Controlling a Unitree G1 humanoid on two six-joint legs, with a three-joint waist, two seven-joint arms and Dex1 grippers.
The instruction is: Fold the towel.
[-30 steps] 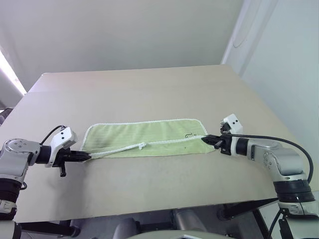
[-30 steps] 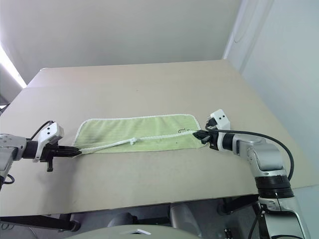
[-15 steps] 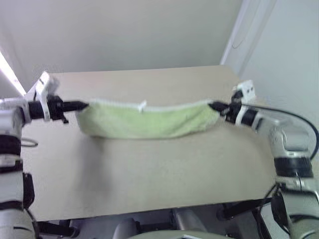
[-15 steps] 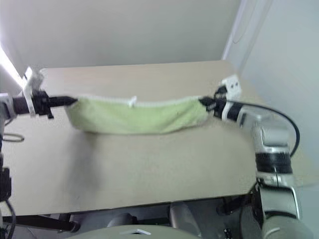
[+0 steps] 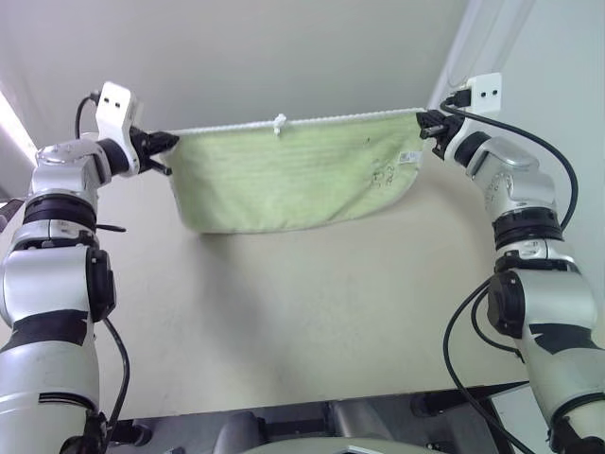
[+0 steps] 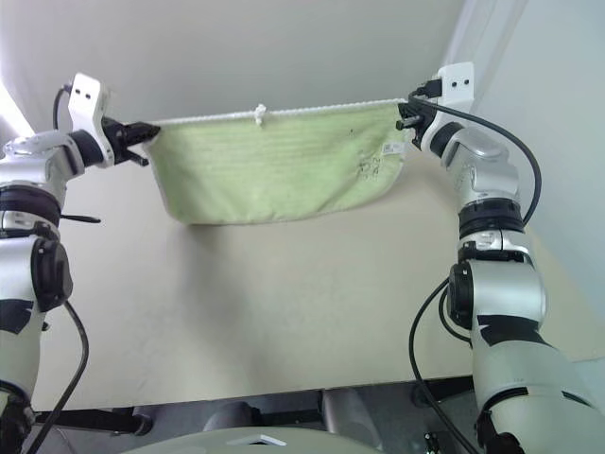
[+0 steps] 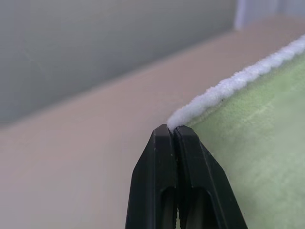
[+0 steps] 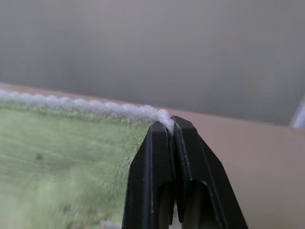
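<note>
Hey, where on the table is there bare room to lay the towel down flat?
The table is bare from its near edge up to the towel, which hangs between the left claw and the right claw. That wide middle stretch is free. The only crowding is up at the towel's top corners, by the claws.

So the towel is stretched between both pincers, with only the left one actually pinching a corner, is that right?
Not quite. Both pinch a corner: the right wrist view shows the right pincer shut on the towel's white edging, just as the left pincer is. The towel does hang stretched between them.
</note>
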